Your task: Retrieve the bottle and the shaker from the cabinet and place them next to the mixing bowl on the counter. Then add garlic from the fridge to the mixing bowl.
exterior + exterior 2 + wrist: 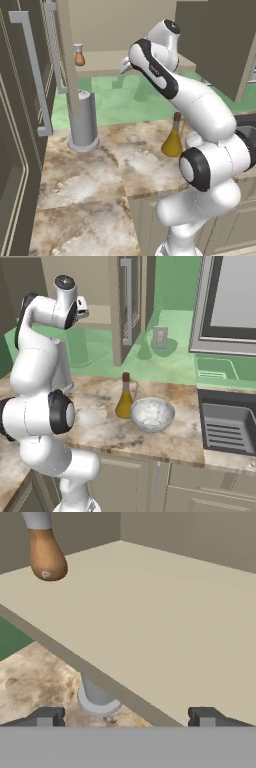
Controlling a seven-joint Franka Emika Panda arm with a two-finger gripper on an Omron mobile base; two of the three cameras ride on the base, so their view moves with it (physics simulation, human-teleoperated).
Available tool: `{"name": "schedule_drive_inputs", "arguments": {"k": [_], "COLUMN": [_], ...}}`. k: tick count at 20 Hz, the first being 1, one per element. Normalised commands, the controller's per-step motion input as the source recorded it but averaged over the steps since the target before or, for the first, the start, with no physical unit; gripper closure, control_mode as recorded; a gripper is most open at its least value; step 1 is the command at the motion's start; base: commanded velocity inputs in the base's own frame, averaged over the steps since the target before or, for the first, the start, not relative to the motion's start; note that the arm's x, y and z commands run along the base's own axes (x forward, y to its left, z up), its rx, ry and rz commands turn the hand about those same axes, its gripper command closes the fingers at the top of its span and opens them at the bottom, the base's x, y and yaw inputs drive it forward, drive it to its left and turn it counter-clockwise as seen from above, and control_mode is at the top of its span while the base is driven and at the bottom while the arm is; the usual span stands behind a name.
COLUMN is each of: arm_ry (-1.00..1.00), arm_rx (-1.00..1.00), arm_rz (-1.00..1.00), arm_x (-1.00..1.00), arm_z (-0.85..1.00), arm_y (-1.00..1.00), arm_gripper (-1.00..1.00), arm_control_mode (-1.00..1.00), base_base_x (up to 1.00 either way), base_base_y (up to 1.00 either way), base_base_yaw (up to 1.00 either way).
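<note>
Two dark fingertips [47,717] of the tool [127,718] rise at the bottom corners of the hand view, set far apart with nothing between them, so the tool stands wide and empty over the front edge of the cabinet [165,612] shelf. I judge it is spread like this to take the shaker [45,554], which stands on that shelf at the upper left of the hand view, well off to the side of the tool's line; the hand would need to swing toward it before closing. In the left base view the shaker [79,56] sits at the upper left, on the shelf above the tall grey cylinder [83,120]. One bottle [124,397] is already down on the surface [95,421], in the middle of the right base view, just beside the mixing bowl [152,414] on its left, which looks like the spot the task wants for it. That leaves the shaker as the step in hand, and the garlic after it; I can see no garlic in the bowl. Cabinet doors fill the left edge of the left base view with their long bar handles [32,75], one door open. Counting: one bottle, one shaker, one bowl, one grey cylinder, two handles on those cabinet doors.
</note>
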Motion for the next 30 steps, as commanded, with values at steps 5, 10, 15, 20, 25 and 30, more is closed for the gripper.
{"name": "schedule_drive_inputs", "arguments": {"k": [5,10,15,20,25,30], "arm_ry": [0.00,0.00,0.10,0.09,0.00,-0.02], "arm_rx": [-0.02,0.00,0.00,0.00,0.00,0.00], "arm_rz": [0.00,0.00,0.00,0.03,0.02,0.00], "arm_x": [0.34,0.51,0.53,0.21,0.00,0.00], "arm_z": [0.00,0.01,0.35,0.27,0.00,0.00], "arm_y": [0.78,0.80,0.27,0.17,0.49,0.53], "arm_gripper": [-1.00,-1.00,-1.00,-1.00,-1.00,-1.00], "arm_control_mode": [-1.00,-1.00,-1.00,-1.00,-1.00,-1.00], "base_base_x": [0.00,0.00,0.00,0.00,0.00,0.00], "base_base_y": [0.00,0.00,0.00,0.00,0.00,0.00], "base_base_yaw": [0.00,0.00,0.00,0.00,0.00,0.00]}}
